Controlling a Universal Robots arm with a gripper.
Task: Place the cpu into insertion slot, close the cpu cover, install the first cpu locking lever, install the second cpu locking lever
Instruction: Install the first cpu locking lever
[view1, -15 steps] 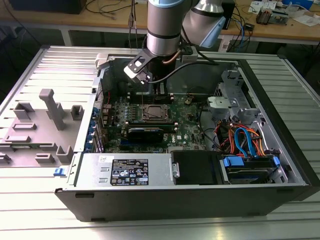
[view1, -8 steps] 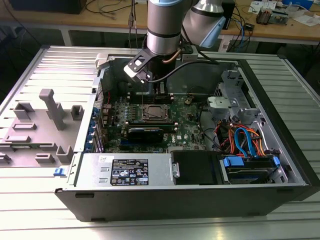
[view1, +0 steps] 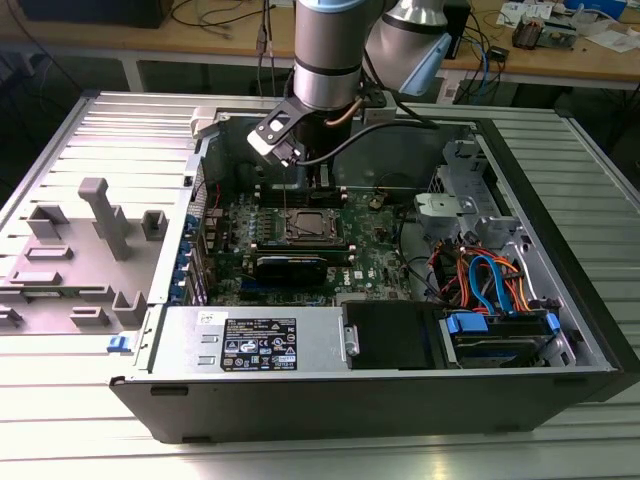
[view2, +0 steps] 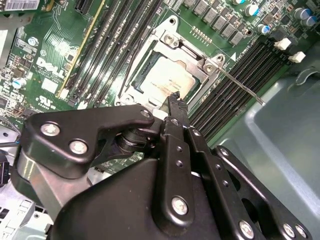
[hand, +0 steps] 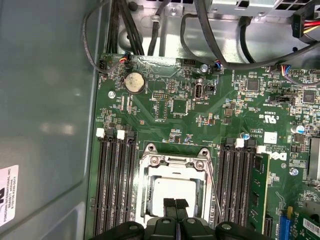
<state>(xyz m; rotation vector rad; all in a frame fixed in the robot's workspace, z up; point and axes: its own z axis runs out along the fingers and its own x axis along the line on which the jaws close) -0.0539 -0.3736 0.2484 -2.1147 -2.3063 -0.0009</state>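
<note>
The cpu (view2: 161, 79) (hand: 172, 191) lies flat in the insertion slot (view1: 305, 226) on the green motherboard, its dull silver top showing. The cpu cover (view2: 197, 64) (hand: 150, 172), a silver frame, lies down around the chip. A thin metal locking lever (view2: 241, 86) stands upright from one corner of the socket. My gripper (view2: 175, 99) (hand: 175, 204) hangs just above the edge of the socket, shut with its black fingertips pressed together and nothing between them. In the exterior view the gripper (view1: 306, 185) hangs over the board inside the open case.
Black memory slots (hand: 114, 180) flank the socket on both sides. A black card with a heatsink (view1: 290, 265) sits just in front of the socket. Cables (view1: 490, 280) and the drive bay fill the case at the exterior view's right. A grey fixture (view1: 100, 215) stands outside the case, left.
</note>
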